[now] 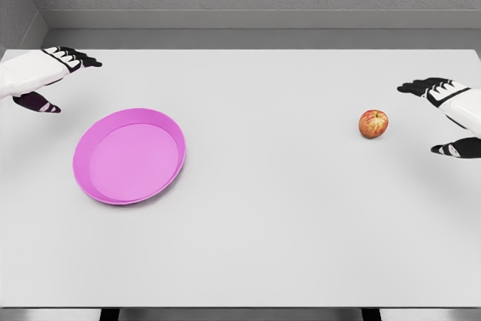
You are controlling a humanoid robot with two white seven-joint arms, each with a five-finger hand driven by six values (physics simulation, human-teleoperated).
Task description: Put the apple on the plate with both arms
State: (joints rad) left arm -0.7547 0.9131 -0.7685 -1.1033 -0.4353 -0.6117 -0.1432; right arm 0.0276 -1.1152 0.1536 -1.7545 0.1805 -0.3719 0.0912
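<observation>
Right hand (445, 116) hovers open just beside the apple (373, 123), apart from it; left hand (46, 77) waits open near the empty plate (98, 186). Step: reach. Next, apparently, closing on the apple on the table (255, 246).

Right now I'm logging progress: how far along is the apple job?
Nothing looks done yet: the small red apple sits on the white table, far from the empty pink round plate. The open right hand is beside the apple, the open left hand near the plate. Grasping and placing remain.
</observation>
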